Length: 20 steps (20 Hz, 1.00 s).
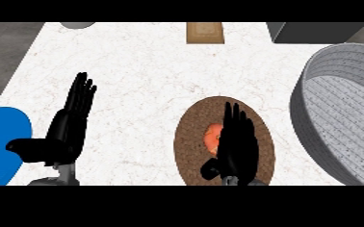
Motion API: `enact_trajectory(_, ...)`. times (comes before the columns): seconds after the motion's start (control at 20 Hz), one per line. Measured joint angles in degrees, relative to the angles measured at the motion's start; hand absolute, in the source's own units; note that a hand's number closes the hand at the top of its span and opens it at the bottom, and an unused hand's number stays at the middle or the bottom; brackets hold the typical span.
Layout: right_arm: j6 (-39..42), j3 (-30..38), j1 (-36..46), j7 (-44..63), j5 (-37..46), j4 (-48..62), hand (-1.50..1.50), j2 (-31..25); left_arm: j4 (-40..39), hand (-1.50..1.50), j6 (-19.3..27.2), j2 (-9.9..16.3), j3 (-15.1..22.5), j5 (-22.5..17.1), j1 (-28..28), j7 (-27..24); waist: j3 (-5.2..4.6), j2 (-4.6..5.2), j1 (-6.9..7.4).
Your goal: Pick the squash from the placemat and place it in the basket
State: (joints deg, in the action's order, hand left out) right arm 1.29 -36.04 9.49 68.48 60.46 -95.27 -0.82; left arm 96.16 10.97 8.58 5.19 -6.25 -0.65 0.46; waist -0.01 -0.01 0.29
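An orange squash (pixel 212 138) lies on a round brown woven placemat (pixel 193 130) near the counter's front edge. My right hand (pixel 237 144) hovers over the mat with its fingers straight, just right of the squash and hiding part of it. The grey woven basket (pixel 320 110) stands at the right, cut off by the view's edge. My left hand (pixel 68 122) rests open at the lower left, fingers up, far from the mat.
A blue object (pixel 10 142) pokes in at the left edge beside my left hand. A tan wooden block (pixel 205 32) sits at the back centre, a dark grey box (pixel 316 31) at the back right, a grey round item (pixel 77 24) at the back left.
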Motion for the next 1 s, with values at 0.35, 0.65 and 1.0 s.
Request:
enact_trajectory(0.35, -1.25, 0.55, 0.5, -0.51, -1.66, 2.64, -1.5, 0.04, -1.65, 0.0, -0.19, -0.63, -0.55, 0.44, -1.39, -0.35, 0.01, 0.02, -0.08)
enact_trajectory(0.65, -3.58, 1.95, -1.01, -2.5, -1.67, 5.23, -1.5, 0.18, 0.56, 0.0, -0.26, -0.87, -0.31, 0.95, -0.09, 0.68, 0.01, -0.02, -0.07)
enact_trajectory(1.0, -6.23, 1.38, -0.01, -3.03, -3.07, 9.48, -1.5, 0.19, 0.33, 0.0, -0.56, -1.75, -0.28, 1.55, 0.46, -0.21, 0.01, 0.01, -0.01)
